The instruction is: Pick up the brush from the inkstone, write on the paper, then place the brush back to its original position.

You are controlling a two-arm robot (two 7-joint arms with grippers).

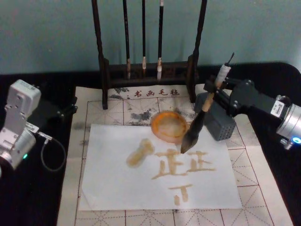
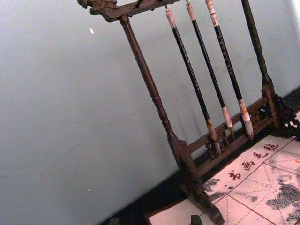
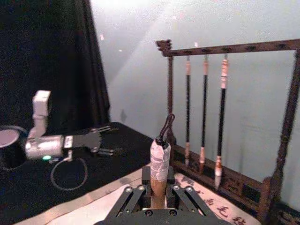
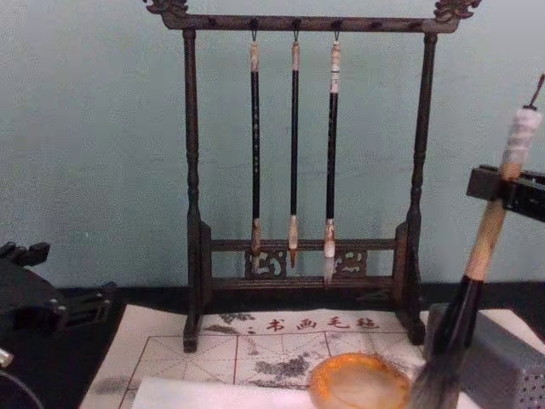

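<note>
Two arms: right gripper (image 1: 217, 88) pinches the tilted brush (image 1: 197, 122) above paper (image 1: 113, 188); left gripper (image 3: 108, 139) rests spread aside.

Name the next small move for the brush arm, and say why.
Probably shift the brush toward the robot and lower it onto the unfinished lower character. The right gripper is shut on its handle, bristles poised by the inkstone, and that character on the paper looks incomplete beside the two above. The left gripper sits parked, open.
</note>
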